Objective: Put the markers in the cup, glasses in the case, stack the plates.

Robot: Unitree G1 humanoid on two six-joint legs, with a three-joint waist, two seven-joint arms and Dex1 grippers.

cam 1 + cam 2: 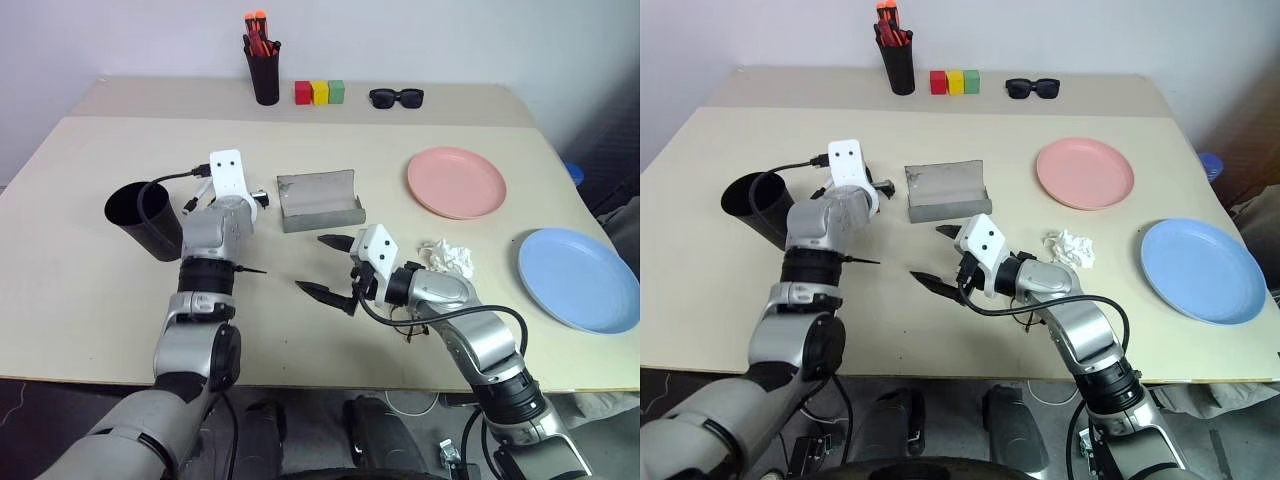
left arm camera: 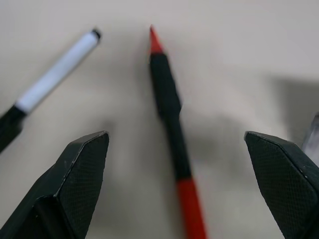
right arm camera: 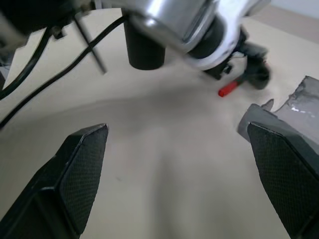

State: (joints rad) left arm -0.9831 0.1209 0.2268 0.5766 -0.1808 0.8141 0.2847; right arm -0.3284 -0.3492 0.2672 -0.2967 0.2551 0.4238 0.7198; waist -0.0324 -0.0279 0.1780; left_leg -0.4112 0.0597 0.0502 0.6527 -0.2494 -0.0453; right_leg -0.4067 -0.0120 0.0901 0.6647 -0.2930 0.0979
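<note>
Table (image 1: 90,300) bare under right gripper; blue plate (image 1: 585,280) and pink plate (image 1: 455,182) well right of right gripper (image 1: 328,268), apart, unstacked; cup (image 1: 145,218) just left of left gripper (image 2: 184,144); open grey case (image 1: 320,200) between grippers, farther back; red marker (image 2: 172,124) and white marker (image 2: 55,74) lie before left gripper; both grippers wide open, empty.

The cup (image 1: 145,218) stands at the table's (image 1: 90,300) left, with the open case (image 1: 320,201) near the middle and the two plates to its right, one (image 1: 456,181) farther back than the other (image 1: 580,278). A crumpled paper wad (image 1: 447,258) lies between the case and the nearer plate. Along the back edge stand a pen pot (image 1: 265,75) (markers inside), three small blocks (image 1: 319,93) and sunglasses (image 1: 396,97), left to right.
</note>
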